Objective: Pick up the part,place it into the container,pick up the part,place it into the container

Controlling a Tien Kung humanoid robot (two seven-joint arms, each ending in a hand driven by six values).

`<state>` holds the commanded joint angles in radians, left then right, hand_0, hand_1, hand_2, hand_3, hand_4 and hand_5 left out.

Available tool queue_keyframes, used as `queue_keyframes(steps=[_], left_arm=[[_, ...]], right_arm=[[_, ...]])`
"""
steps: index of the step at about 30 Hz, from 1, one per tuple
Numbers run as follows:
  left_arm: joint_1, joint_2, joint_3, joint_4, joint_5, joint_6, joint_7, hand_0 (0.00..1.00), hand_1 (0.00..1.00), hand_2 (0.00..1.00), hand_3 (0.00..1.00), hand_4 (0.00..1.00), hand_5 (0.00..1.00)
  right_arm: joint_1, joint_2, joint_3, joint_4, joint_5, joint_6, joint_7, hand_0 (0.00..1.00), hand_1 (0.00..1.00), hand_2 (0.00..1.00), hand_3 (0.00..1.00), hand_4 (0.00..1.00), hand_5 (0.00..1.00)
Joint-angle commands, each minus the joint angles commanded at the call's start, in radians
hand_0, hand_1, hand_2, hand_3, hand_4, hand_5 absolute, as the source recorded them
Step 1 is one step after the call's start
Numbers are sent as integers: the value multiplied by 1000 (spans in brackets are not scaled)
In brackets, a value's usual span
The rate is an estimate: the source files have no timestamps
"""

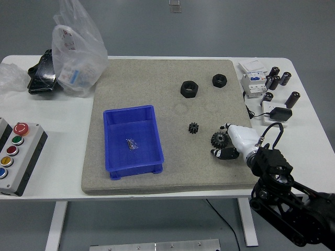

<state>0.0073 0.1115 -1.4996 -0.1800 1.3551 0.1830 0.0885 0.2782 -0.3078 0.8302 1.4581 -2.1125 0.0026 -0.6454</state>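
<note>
A large black gear (218,138) lies on the grey mat (157,94) at the right. A small black gear (194,127) lies to its left. My right hand (226,145), white with black fingertips, is low over the mat with its fingers curled around the large gear's right and near sides. I cannot tell whether they grip it. The blue container (133,140) stands on the mat's left half and holds a small bagged part (131,144). Two black hex nuts (189,88) (219,80) lie at the mat's far right. The left arm is out of view.
A button box (15,157) stands at the left edge. A clear plastic bag (76,49) and a black object (43,76) lie at the back left. A breaker (253,83), several black cylinders (278,78) and a small adapter (276,112) lie on the table at the right.
</note>
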Motion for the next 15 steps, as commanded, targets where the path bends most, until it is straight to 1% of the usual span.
queue_keyframes(steps=[5,6,10,11,12,15], left_arm=[[1,-1,3,0,-3,-1,-1,644,650,606,623,710,278],[1,-1,3,0,-3,-1,-1,644,649,605,622,710,278],[1,-1,6,0,-6,-1,-2,644,649,605,622,710,278],[1,-1,5,0,-7,-1,-2,644,649,605,622,710,278],[1,-1,5,0,-7,-1,-2,643,649,605,623,710,278],[2,-1,4,0,-8,-2,-1,643,649,605,623,710,278]], right_arm=[[-1,1,-2,-7,-3,-15,0,269,458,431,546,325,120],[-1,1,-2,-9,-3,-18,0,260,424,308,382,191,113],[3,-1,-6,-14,-8,-40,0,260,424,308,382,191,113],[6,-3,-8,-14,-13,-49,0,260,424,308,382,191,113],[11,-5,-11,-13,-17,-59,0,255,420,287,356,188,125],[40,-14,-27,-6,-23,-98,0,255,420,287,356,188,125]])
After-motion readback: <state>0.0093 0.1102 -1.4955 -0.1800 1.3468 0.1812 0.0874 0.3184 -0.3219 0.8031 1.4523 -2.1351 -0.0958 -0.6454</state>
